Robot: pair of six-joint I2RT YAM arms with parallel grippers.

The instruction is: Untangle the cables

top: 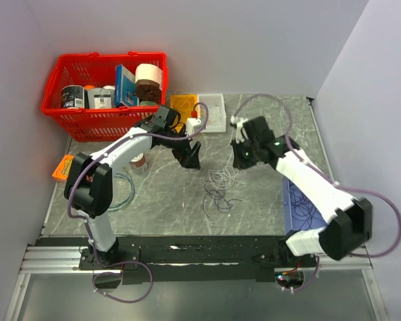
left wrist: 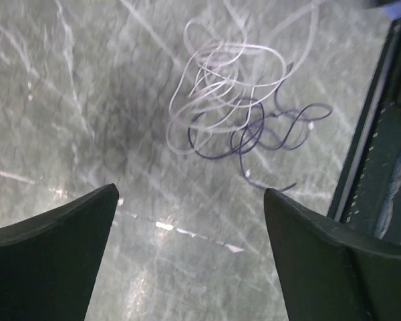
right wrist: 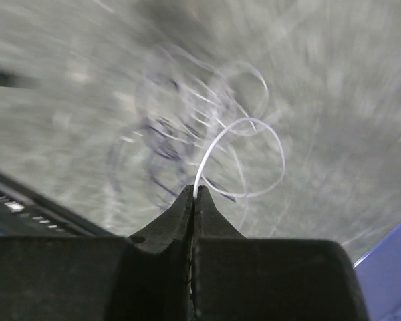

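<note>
Cables (top: pixel 220 189): thin tangled loops, pale and purple; showed no single axis.
Right gripper (right wrist: pixel 195 190): clenched one pale cable (right wrist: pixel 204 162).
Left gripper (left wrist: pixel 190 194): stood spread.

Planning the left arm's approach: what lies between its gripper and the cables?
Nothing: bare table between left gripper and cables, clearest in the left wrist view.

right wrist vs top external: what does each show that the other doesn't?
Only the right wrist view shows the grip itself. The right gripper is shut on a pale wire, pinched at the very fingertips, though the picture is motion-blurred.

Only the top external view shows the left gripper, open and clear of the heap. It also shows the red basket at the far left and the teal coil beside the left arm.

Both views show the cables heaped on the grey table, with dark and pale loops intertwined.
</note>
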